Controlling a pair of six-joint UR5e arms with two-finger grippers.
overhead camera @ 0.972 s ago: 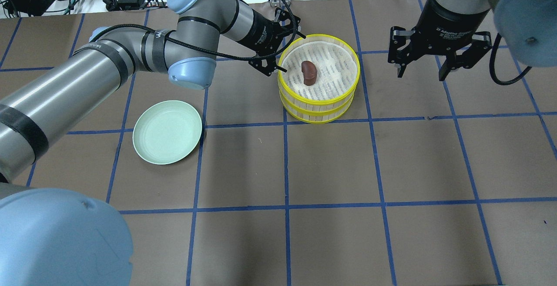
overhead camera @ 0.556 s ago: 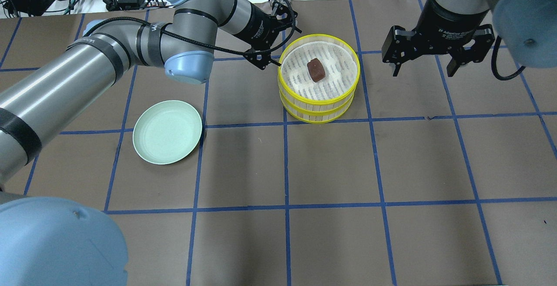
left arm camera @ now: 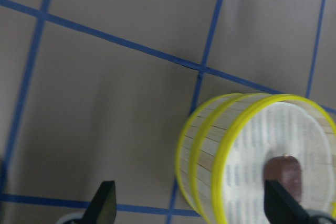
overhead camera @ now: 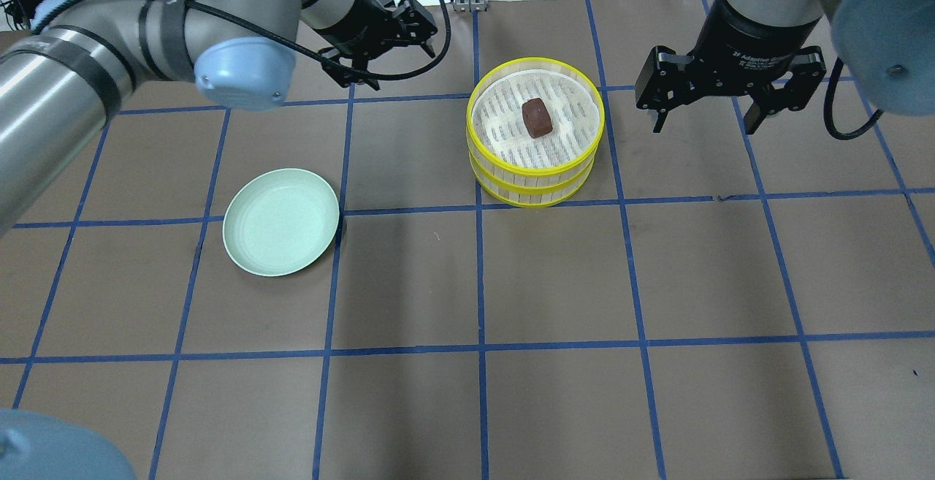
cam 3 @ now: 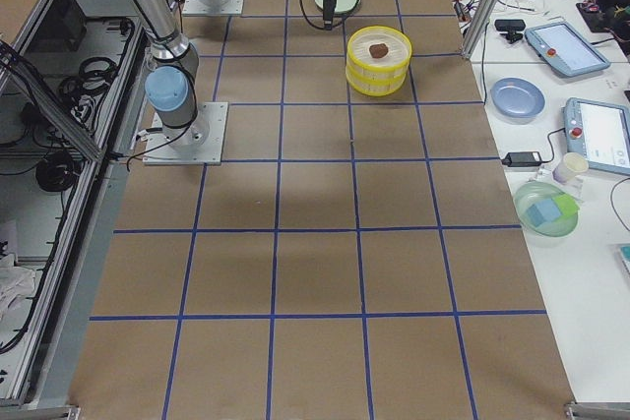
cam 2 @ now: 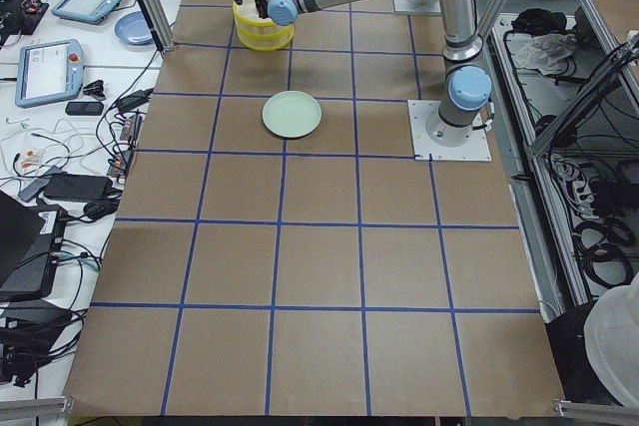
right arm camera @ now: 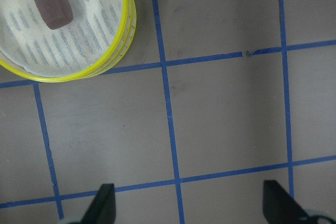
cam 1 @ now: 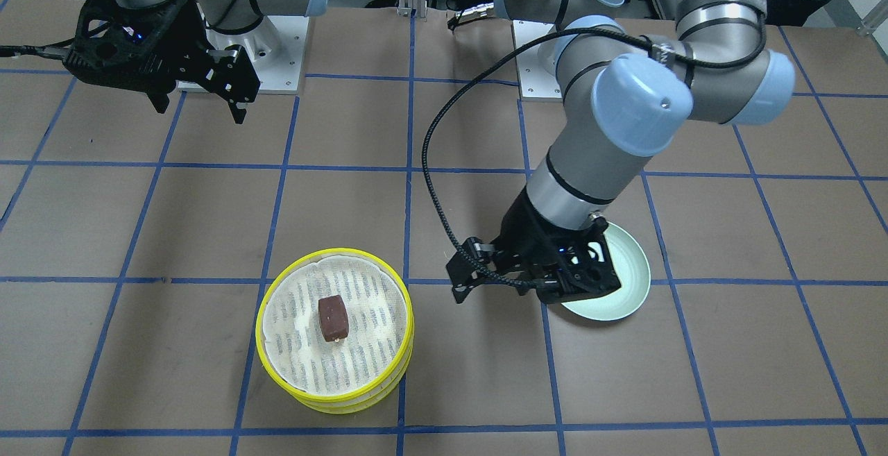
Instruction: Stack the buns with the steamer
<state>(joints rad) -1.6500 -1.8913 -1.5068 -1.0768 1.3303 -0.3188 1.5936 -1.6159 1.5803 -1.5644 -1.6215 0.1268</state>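
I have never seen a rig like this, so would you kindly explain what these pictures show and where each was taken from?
This is a robot with two arms at a table, each ending in a two-finger hand. One picture looks down from behind the robot, one faces it, two look along the table from its ends, and one camera rides on each wrist. On the table stand two yellow-rimmed steamer tiers, stacked, with a brown bun lying in the top one, and an empty pale green plate apart from them. The left hand and right hand are both open and hold nothing.
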